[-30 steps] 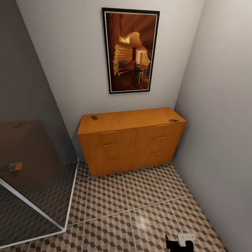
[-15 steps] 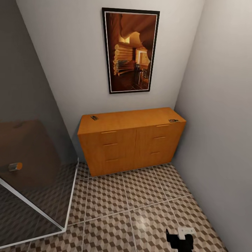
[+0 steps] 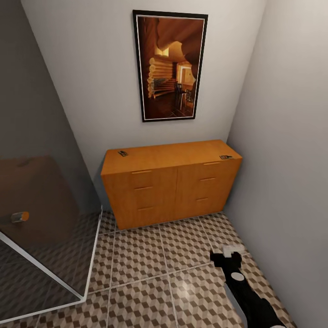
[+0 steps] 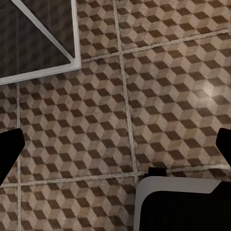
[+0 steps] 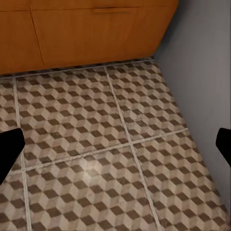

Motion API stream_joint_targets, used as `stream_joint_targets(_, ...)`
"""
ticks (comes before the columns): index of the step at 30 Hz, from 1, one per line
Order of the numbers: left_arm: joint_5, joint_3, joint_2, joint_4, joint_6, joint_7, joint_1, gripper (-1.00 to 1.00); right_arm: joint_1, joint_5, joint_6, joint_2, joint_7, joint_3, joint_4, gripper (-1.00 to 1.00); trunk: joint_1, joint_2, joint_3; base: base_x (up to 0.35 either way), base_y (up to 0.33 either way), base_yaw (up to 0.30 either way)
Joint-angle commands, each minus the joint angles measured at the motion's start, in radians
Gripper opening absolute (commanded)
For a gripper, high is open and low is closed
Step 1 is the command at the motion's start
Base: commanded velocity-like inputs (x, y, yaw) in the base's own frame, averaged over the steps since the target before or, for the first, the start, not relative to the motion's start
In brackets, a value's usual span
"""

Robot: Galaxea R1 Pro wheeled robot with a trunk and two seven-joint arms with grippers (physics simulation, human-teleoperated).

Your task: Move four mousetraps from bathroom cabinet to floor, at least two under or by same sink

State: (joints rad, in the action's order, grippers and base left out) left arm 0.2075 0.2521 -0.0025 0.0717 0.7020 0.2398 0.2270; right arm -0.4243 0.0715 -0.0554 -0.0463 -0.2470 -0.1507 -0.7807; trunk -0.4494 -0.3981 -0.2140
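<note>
Fingers of the right gripper (image 3: 226, 253) sit wide apart with nothing between them, low over the bathroom floor (image 3: 150, 264), well short of the cabinet (image 3: 168, 187). Two mousetraps lie on the cabinet's top, one (image 3: 122, 153) near its left end, the other (image 3: 225, 157) at its right front corner. The left gripper (image 4: 115, 154) is likewise spread and empty over the tiles.

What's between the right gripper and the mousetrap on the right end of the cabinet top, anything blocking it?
Nothing visible blocks it. The right gripper hangs over bare bathroom floor in front of the cabinet. The mousetrap lies on the cabinet top by the right wall, higher than the gripper, with open air between them.
</note>
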Motion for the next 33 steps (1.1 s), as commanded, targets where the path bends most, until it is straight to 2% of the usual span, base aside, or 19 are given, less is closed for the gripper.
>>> stream_joint_targets(1,0.006,0.009,0.000,0.003,0.005,0.003,0.002,1.00,-0.001,0.004,-0.017,-0.001,-0.016,-0.007,-0.014,1.00,-0.001,-0.002,-0.002,0.000,0.000,0.000)
stream_joint_targets(4,0.006,0.009,0.001,0.004,0.005,0.003,0.002,1.00,-0.001,-0.016,-0.062,0.003,-0.043,-0.007,-0.067,1.00,-0.001,-0.002,-0.002,0.000,0.000,0.000)
stream_joint_targets(13,0.006,0.009,0.000,0.005,0.005,0.003,0.002,1.00,-0.001,-0.027,-0.096,0.005,-0.051,-0.007,-0.124,1.00,-0.001,-0.002,-0.002,0.000,0.000,0.000)
stream_joint_targets(19,0.006,0.009,0.001,0.005,0.005,0.003,0.002,1.00,-0.001,-0.029,-0.205,0.005,-0.053,-0.007,-0.218,1.00,-0.001,-0.002,-0.002,0.000,0.000,0.000)
stream_joint_targets(22,0.006,0.009,0.001,0.005,0.005,0.003,0.002,1.00,-0.001,-0.030,-0.290,0.004,-0.054,-0.007,-0.313,1.00,-0.001,-0.002,-0.002,0.000,0.000,0.000)
stream_joint_targets(33,0.007,0.009,0.001,0.005,0.005,0.003,0.002,1.00,-0.003,-0.034,-0.474,0.002,-0.085,-0.006,-0.507,1.00,-0.001,-0.002,-0.002,0.000,0.000,0.000)
